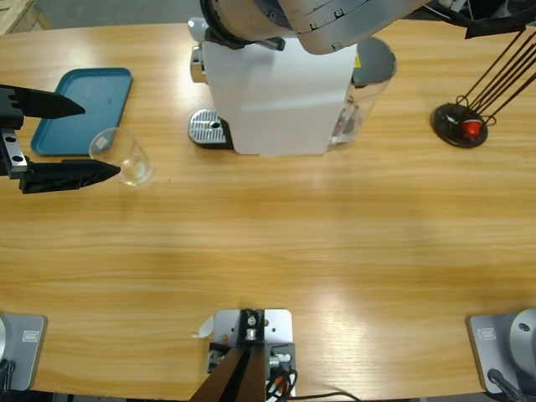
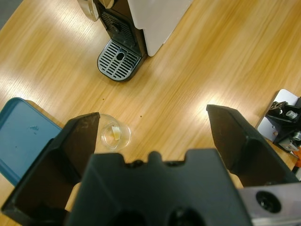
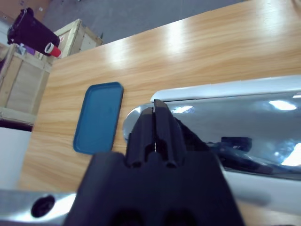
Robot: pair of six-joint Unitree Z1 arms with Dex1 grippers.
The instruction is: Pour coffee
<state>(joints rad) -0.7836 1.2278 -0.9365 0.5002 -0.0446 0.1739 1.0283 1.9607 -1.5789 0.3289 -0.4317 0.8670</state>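
Left gripper enters from the counter's left edge, jaws spread wide & empty, tips on either side of a small clear tumbler without touching it. Tumbler stands upright just beside the blue tray, well short of the coffee machine's drip grate. Left wrist view puts the tumbler close to one jaw, far from the other, i.e. off-centre. No dark coffee is visible in the glass; only a pale patch at its base, so the coffee is judged not yet brewed or too thin to make out.

Right gripper, jaws pressed together w/ nothing visibly between them, hovers over the machine's shiny top; whether it touches cannot be told.

Step in hand, as judged: grasp the tumbler. To do it well: centre the glass between the jaws before closing, grip low on the wall, close gently (thin, slick, light; it will skid or tip if one jaw lands first), and keep it upright when carrying it to the grate.
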